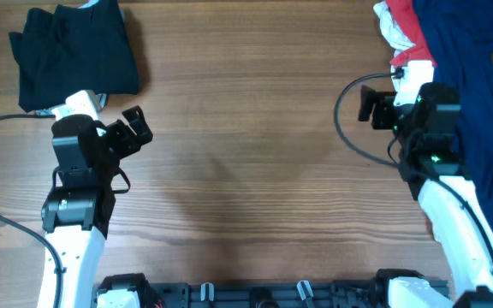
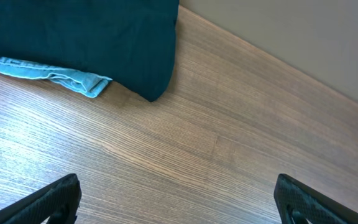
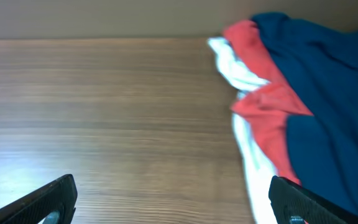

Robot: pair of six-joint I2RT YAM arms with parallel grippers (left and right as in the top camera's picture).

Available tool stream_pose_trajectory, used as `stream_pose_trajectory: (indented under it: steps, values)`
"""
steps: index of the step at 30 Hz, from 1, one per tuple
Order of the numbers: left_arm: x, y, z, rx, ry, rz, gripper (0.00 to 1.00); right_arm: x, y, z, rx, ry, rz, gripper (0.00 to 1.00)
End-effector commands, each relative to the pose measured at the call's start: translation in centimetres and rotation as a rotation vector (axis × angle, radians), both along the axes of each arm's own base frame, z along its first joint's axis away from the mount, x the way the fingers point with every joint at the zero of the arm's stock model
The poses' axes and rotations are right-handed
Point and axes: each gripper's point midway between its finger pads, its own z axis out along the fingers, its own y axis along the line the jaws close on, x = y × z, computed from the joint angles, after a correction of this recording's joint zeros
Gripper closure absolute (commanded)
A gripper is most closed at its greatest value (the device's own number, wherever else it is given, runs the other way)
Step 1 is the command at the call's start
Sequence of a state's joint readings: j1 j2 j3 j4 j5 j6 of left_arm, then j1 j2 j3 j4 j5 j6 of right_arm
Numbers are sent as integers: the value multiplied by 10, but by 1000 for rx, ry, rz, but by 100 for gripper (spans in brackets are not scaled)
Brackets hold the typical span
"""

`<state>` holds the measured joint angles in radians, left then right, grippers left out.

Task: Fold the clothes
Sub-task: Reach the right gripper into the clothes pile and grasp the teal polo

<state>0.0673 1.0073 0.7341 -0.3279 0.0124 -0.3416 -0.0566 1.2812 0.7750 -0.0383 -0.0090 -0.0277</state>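
The clothes lie in two heaps. A folded black garment (image 1: 75, 56) sits at the far left; in the left wrist view it (image 2: 92, 43) lies over a pale blue-grey garment (image 2: 61, 74). A large deep-blue shirt (image 1: 478, 85) lies crumpled along the right edge, with a red-and-white garment (image 1: 400, 34) at its far left corner. In the right wrist view the blue shirt (image 3: 328, 81) overlaps the red-and-white garment (image 3: 260, 93). My left gripper (image 1: 135, 133) (image 2: 178, 202) hangs open over bare wood, just off the near right corner of the black garment. My right gripper (image 1: 368, 104) (image 3: 173, 199) is open beside the red-and-white garment, holding nothing.
The wooden table (image 1: 246, 154) spans the view. Its far edge meets a plain wall (image 2: 303, 37). A black cable (image 1: 345, 120) loops left of the right arm. The arm bases and a black rail (image 1: 255, 295) line the near edge.
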Motion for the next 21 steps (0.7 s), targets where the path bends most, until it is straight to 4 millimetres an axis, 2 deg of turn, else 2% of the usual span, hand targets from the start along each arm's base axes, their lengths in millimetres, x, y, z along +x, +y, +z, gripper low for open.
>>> stream_pose_trajectory:
  steps: [1,3,7,10,12,13,18,21]
  values:
    - [6,2,18,30,-54,-4,0,-4,-83,2,-106,1,-297,10]
    - [8,2,21,28,-69,-2,0,-13,-120,-13,-130,51,-374,13]
    - [9,2,23,29,-79,-2,0,-28,-163,-56,-107,168,-477,16]
    - [10,2,23,29,-79,-2,0,-31,-165,-96,-63,264,-459,27]
    - [10,2,23,29,-79,-2,0,-35,-165,-117,-56,323,-461,42]
    - [10,2,23,29,-79,-2,1,-36,-164,-124,-52,340,-460,42]
    - [11,2,25,29,-91,-2,2,-46,-159,-140,-37,410,-453,43]
    - [11,2,25,29,-91,-2,3,-48,-158,-142,-34,423,-452,56]
